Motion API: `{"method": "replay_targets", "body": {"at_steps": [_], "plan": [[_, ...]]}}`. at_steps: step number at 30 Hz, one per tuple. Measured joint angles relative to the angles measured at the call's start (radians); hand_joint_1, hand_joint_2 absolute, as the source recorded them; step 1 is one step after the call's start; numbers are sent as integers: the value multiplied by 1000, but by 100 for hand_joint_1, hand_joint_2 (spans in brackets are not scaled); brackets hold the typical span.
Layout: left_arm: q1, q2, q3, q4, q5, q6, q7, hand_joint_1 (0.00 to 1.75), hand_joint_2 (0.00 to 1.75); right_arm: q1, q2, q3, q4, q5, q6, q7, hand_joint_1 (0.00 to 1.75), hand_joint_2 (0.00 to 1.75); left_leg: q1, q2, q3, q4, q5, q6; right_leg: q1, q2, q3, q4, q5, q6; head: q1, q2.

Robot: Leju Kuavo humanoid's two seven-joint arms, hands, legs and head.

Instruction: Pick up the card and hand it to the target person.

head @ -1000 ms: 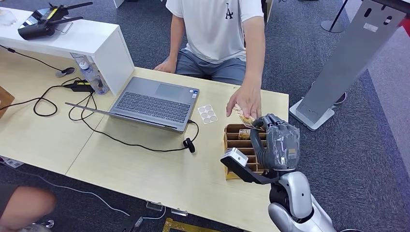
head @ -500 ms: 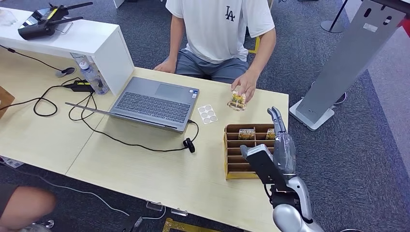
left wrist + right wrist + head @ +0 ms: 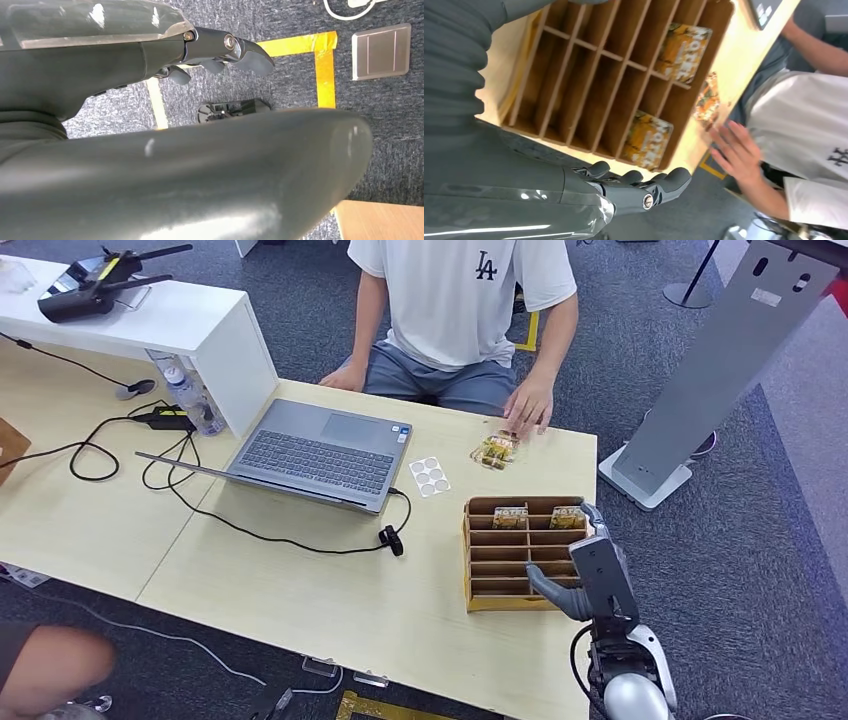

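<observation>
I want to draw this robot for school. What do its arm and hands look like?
The right arm is shiny silver and rounded, with a thin black cable looping beside it. The right hand is dark grey, wearing a ribbed grey cover and a clear glossy shell, with small metal screws on its fingers. The left hand looks the same smooth dark grey.

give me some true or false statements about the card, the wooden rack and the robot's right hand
1. The patterned orange card lies on the light wooden table beside the person's hand. True.
2. The robot's right hand holds a card. False: it holds nothing.
3. The brown wooden slotted rack has two cards in its far row. True.
4. The grey laptop is closed. False: it lies open.
</observation>
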Motion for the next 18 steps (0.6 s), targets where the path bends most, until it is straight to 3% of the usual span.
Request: {"method": "replay_targets", "body": {"at_steps": [5, 12, 18], "plan": [[0, 2, 0, 0, 1, 1, 0, 0, 0, 46, -21, -44, -19, -93, 59, 6, 0, 175, 0, 0, 0, 0, 0, 0, 0, 0, 0, 0, 0, 0, 0, 0], [0, 6, 0, 0, -4, -2, 3, 0, 0, 95, -47, -98, -43, -344, 183, -41, 0, 175, 0, 0, 0, 0, 0, 0, 0, 0, 0, 0, 0, 0, 0, 0], [0, 9, 0, 0, -6, -4, -1, 0, 0, 106, -59, -123, -46, -390, 205, -63, 0, 175, 0, 0, 0, 0, 0, 0, 0, 0, 0, 0, 0, 0, 0, 0]]}}
